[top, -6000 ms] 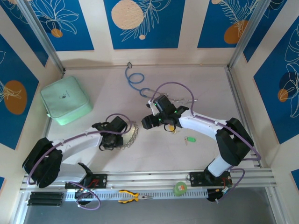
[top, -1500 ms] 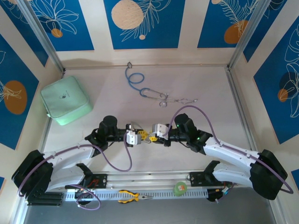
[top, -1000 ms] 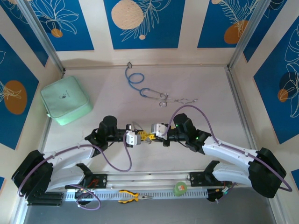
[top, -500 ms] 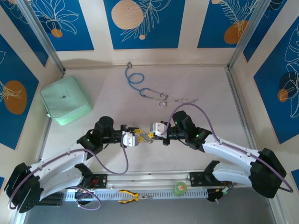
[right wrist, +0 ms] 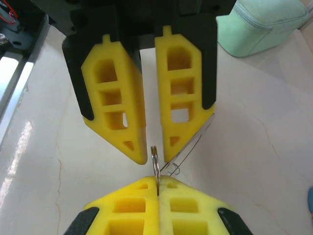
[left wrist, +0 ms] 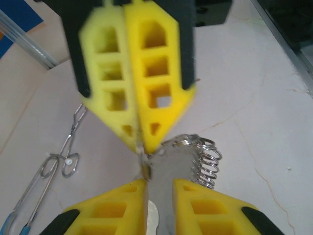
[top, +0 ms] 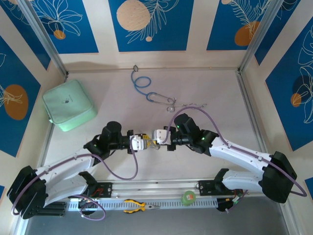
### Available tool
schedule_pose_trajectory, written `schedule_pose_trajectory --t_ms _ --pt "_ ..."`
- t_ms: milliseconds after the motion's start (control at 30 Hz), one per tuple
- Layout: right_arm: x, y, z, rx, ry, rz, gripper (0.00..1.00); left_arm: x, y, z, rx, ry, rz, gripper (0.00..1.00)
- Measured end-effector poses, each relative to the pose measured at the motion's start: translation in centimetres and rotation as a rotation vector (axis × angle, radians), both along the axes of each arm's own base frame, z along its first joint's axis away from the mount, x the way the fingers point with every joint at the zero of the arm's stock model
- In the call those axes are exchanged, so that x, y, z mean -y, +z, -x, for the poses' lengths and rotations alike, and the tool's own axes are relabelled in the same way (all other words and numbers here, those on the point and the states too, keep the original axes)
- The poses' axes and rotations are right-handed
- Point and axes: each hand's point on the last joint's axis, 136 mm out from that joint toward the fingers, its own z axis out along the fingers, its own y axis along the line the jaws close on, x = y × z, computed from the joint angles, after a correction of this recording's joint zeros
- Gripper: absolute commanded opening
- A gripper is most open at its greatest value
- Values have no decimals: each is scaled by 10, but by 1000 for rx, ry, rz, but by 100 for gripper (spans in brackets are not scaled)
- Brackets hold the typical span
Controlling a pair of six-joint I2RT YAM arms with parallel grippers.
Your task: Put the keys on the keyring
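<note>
Left claw (left wrist: pixel 160 182) has just slackened to a narrow gap, loose around the keyring (left wrist: pixel 188 154), on the near side of the stethoscope (top: pixel 156 95); right claw (right wrist: pixel 157 183) is now pinched on its rim. Looks like a regrip before threading.

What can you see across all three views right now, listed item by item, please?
pouch: one, mint green, left of the table
stethoscope: one, blue tube, far middle
keyring: one, silvery with chain links, between the grippers
pliers: one, yellow handles, near rail
disc: one, green, near rail
table: one, pale
left gripper: one, yellow fingers, jaws apart around the keyring
right gripper: one, yellow fingers, shut on the keyring's edge
</note>
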Motion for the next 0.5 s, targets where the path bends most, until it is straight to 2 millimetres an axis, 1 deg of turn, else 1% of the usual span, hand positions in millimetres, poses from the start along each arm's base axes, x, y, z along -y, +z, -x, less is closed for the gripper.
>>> schedule_pose_trajectory --t_ms 133,200,333,467,500 --pt "-1 -2 -2 16 -10 30 0 -1 1 -5 -15 35 3 23" --pt "-2 -2 -4 23 -15 36 0 -1 2 -5 -20 38 6 22" --pt "-4 -2 -6 31 -25 47 0 1 6 -6 -33 43 15 15" --pt "-6 0 -8 36 -32 54 0 1 6 -5 -48 39 20 0" --pt "-6 -1 -8 35 -32 54 0 1 6 -5 -50 40 21 0"
